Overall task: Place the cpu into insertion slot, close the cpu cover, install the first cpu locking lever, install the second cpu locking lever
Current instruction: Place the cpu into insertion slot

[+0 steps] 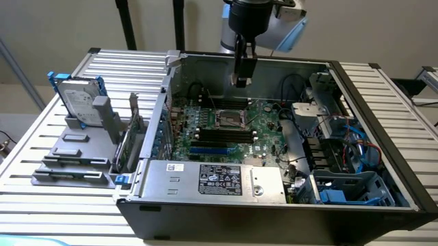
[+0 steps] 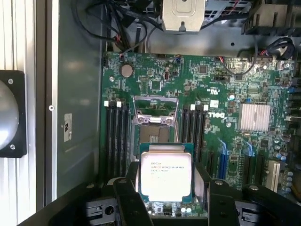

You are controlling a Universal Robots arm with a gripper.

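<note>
My gripper (image 1: 240,78) hangs above the open computer case, well over the green motherboard (image 1: 263,128). In the wrist view the cpu (image 2: 166,173), a square chip with a silvery printed top, sits flat between my two black fingers (image 2: 128,186), which are shut on its sides. The insertion slot (image 2: 154,126) lies just beyond the chip, a square socket between the black memory slots (image 2: 116,136). The cpu cover (image 2: 155,104), a thin metal frame, stands swung up at the socket's far edge. In the exterior view the insertion slot (image 1: 231,120) is below and slightly nearer than the gripper.
The case walls (image 1: 356,107) ring the board. A grey power supply (image 1: 212,179) sits at the near side and a blue drive cage (image 1: 349,188) at the exterior view's right. A hard drive (image 1: 77,101) stands outside on the slatted table. Black cables (image 2: 117,23) lie past the board.
</note>
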